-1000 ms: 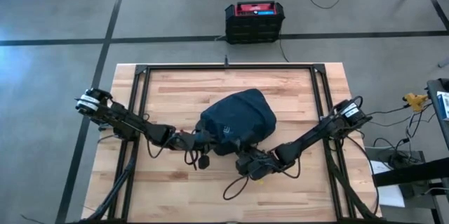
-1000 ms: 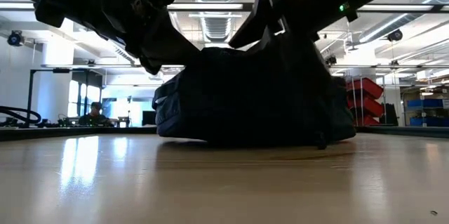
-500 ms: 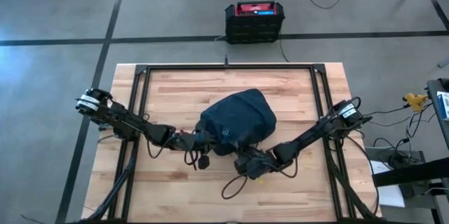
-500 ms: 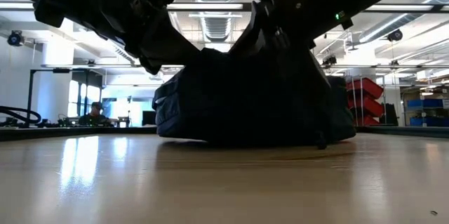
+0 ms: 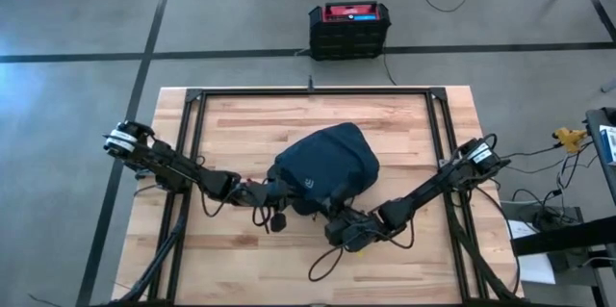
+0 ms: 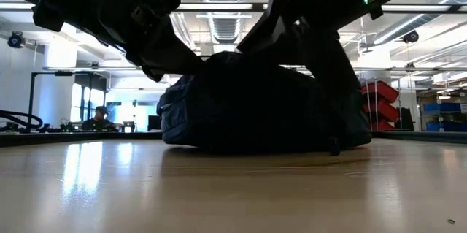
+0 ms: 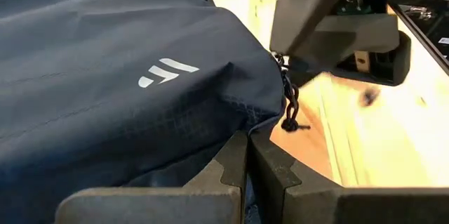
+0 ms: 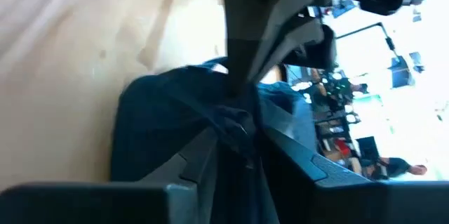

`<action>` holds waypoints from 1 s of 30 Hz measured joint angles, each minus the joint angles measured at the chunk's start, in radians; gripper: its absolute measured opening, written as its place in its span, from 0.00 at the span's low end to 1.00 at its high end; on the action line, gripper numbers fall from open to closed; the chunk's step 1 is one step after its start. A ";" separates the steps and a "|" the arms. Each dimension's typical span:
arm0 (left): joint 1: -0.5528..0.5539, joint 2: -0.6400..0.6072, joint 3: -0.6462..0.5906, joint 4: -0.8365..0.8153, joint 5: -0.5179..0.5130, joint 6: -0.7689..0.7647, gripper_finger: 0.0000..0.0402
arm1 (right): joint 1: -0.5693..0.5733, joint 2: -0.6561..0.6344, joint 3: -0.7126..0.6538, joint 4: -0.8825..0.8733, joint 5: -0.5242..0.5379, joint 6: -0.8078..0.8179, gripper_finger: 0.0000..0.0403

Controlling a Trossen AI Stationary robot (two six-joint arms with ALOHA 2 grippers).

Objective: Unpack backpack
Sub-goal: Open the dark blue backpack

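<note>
The dark navy backpack [image 5: 327, 165] lies in the middle of the wooden table, its white logo [image 7: 167, 71] facing up. My left gripper [image 5: 274, 194] is shut on its near-left edge. My right gripper [image 5: 335, 222] is shut on its near-right part. In the low view the backpack [image 6: 248, 109] rests on the table as a dark mound under both arms. A black zipper cord [image 7: 289, 110] hangs from the bag's edge. My left gripper pinches the backpack's near fabric edge [image 7: 238, 127] between its two fingers, coming slanted downward from the table's left. The bag rests on the table. How many layers are caught, I cannot tell. My right gripper pinches a bunched fold of navy fabric [image 8: 235, 122] between its two fingers, coming low from the table's right and near side. The fabric rises from the bag to the fingers, and the rest of the bag lies on the table.
A black metal frame [image 5: 313, 92] runs along the table's far edge and down both sides. A black crate with a red top [image 5: 349, 26] stands on the floor beyond the far edge. A loose black cable [image 5: 322, 259] loops on the table near the right gripper.
My right gripper has shifted a little toward the table's near edge, still shut on the fabric. In the low view the bag's raised part under it has sunk, and the mound is now lower and rounder.
</note>
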 joint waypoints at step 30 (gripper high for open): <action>-0.003 0.000 -0.082 0.003 -0.114 -0.050 0.00 | 0.045 -0.098 0.000 -0.270 0.030 0.368 0.00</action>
